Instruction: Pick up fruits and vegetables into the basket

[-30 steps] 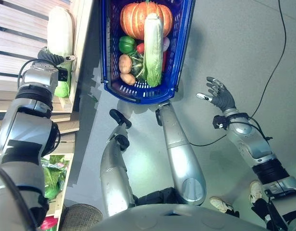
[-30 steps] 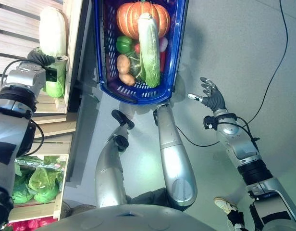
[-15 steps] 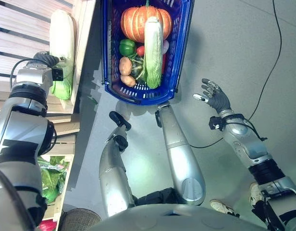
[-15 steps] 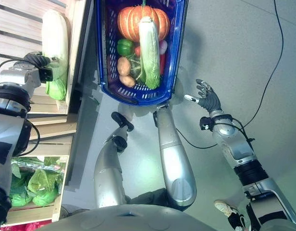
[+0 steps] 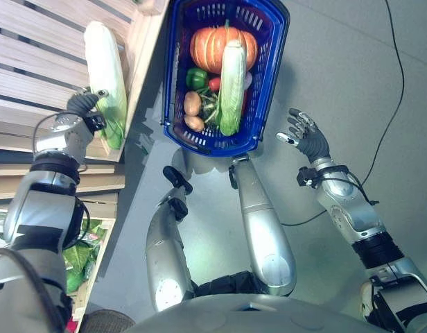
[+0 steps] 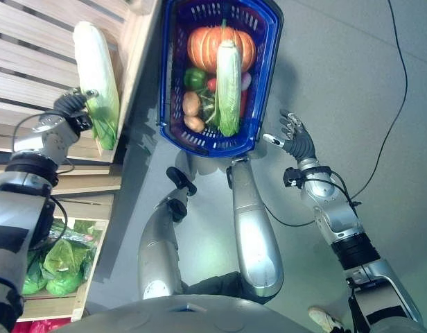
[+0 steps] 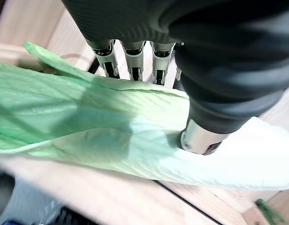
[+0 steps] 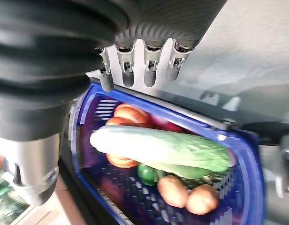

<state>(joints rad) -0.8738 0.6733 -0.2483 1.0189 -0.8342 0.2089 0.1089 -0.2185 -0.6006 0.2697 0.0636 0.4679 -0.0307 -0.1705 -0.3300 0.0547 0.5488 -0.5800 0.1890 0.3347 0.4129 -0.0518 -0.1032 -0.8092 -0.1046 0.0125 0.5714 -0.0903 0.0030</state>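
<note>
left hand (image 5: 84, 111): on the wooden shelf (image 5: 33, 69), fingers and thumb closed around the leafy end of a napa cabbage (image 5: 108, 76).
napa cabbage on shelf: lies lengthwise along the shelf's edge, white end away from the robot, green end in the hand's grasp.
right hand (image 5: 307, 137): raised over the grey floor (image 5: 352, 83) just beside the basket's near right corner, fingers spread and relaxed, holding nothing.
blue basket (image 5: 269, 83): stands on the floor between the shelf and the right hand.
basket contents: an orange pumpkin (image 5: 208, 48) at the far end; a second napa cabbage (image 5: 231, 87) lying lengthwise over it; a green pepper (image 5: 195, 78); two potatoes (image 5: 193, 104) near the front; something red beside the pepper, too small to tell.
lower crate (image 6: 57, 257): holds leafy greens, below the shelf.
</note>
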